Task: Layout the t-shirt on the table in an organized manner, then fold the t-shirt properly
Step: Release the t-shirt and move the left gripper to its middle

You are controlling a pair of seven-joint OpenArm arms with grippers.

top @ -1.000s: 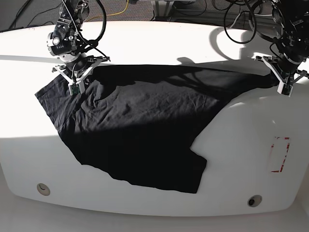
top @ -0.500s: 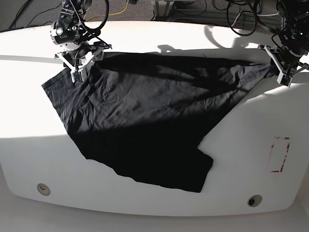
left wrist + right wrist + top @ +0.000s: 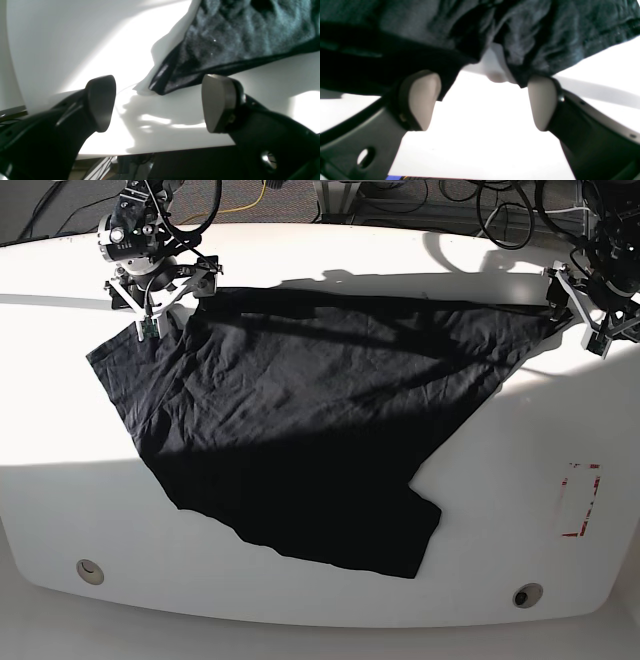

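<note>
Both hands, left hand and right hand, hang open at the t-shirt top corners; spreading on the worktop looks unfinished, so smoothing comes next.

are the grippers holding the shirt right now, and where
Nothing is held. The left gripper and right gripper are both open, with the t-shirt edge lying just beyond their fingertips.

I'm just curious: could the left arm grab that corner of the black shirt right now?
Probably yes: the left gripper is open, the t-shirt corner lies just beyond its fingertips, and only bare table lies between.
</note>
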